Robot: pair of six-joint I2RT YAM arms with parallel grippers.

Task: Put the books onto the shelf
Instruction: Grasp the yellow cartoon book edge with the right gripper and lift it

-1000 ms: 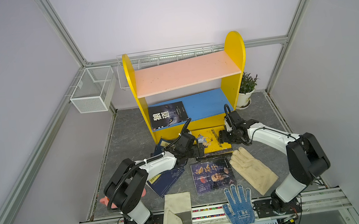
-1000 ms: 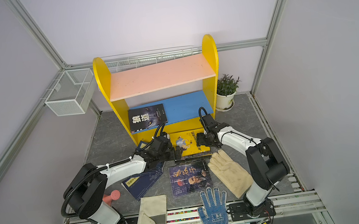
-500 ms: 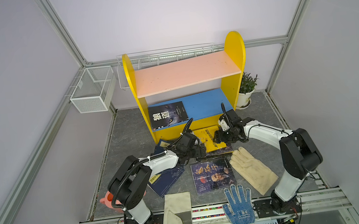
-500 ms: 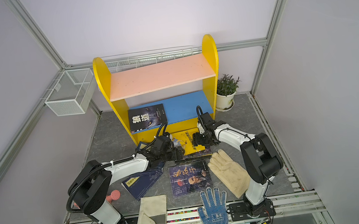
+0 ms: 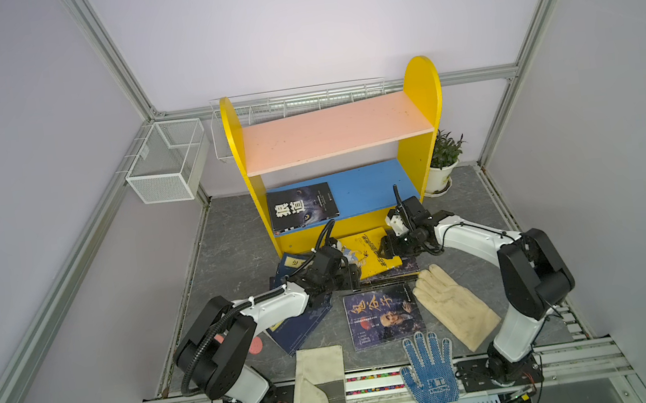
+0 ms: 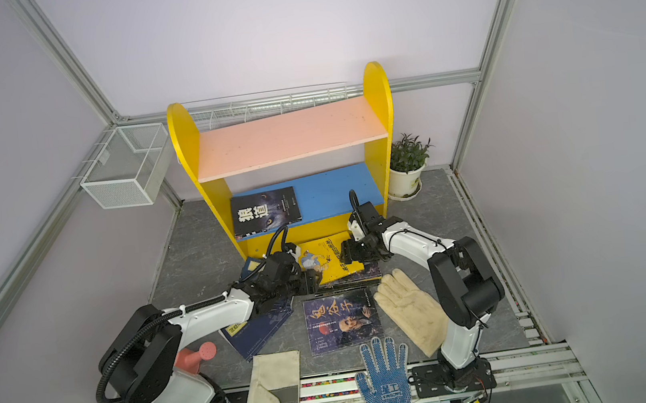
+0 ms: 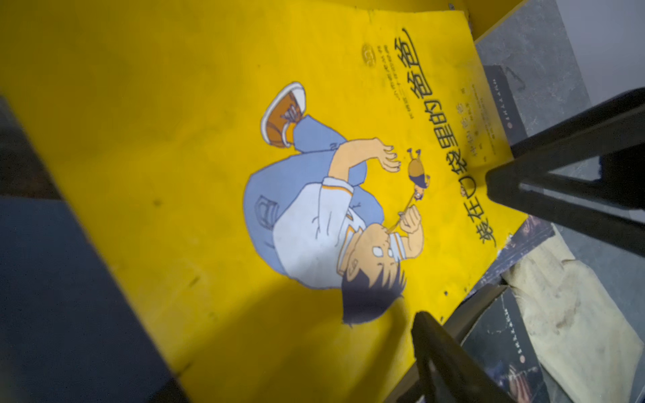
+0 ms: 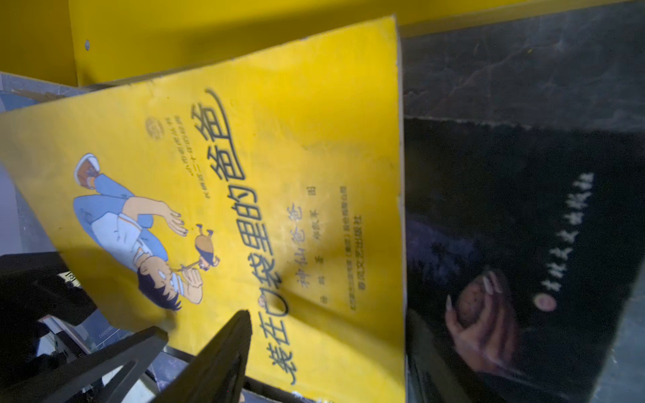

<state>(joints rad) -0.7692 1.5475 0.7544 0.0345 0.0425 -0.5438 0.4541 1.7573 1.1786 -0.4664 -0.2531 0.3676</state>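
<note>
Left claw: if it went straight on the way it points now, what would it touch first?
Most likely the yellow cartoon book: in the left wrist view the left claw, jaws apart, aims at the cover near its title, with nothing between. How big the gap is, I cannot tell.

Shelf [image 5: 336, 134] at worktop [image 5: 226, 243] rear; shelved book [image 5: 302, 207] flat on lower board [image 5: 366, 189], left end. Cartoon-cover book [image 5: 369, 253] before shelf, atop underlying book [image 8: 523, 244], between left end effector [image 5: 353, 277] and right end effector [image 5: 382, 251]. Plant [image 5: 443, 154] right of shelf.
</note>
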